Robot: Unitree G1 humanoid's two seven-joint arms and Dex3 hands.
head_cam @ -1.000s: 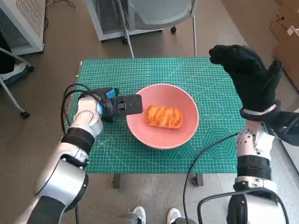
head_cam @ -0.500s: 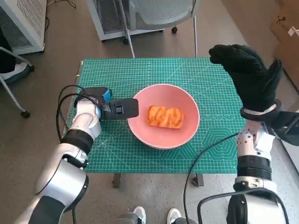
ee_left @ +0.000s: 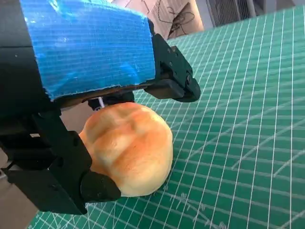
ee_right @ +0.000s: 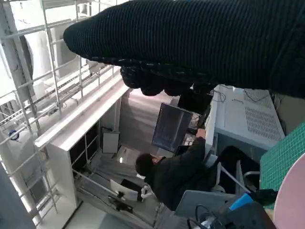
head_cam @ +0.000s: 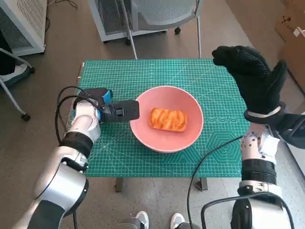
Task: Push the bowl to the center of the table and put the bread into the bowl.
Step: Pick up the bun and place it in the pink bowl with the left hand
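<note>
Nearly hidden from above beneath left hand (head_cam: 119, 110): round bun (ee_left: 128, 145) on green cutting mat (head_cam: 119, 76), cradled among black fingers (ee_left: 174, 78); cannot tell whether pinched or merely touched. Just beside fingertips, pink bowl (head_cam: 190, 133), bread (head_cam: 167, 119) inside, wide mat margins around. Right hand (head_cam: 252, 78) raised over mat's far corner, fingers extended, holding nothing.

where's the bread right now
In the head view the bread lies inside the pink bowl near the middle of the green cutting mat, with the left robot hand by the bowl's left rim.
</note>
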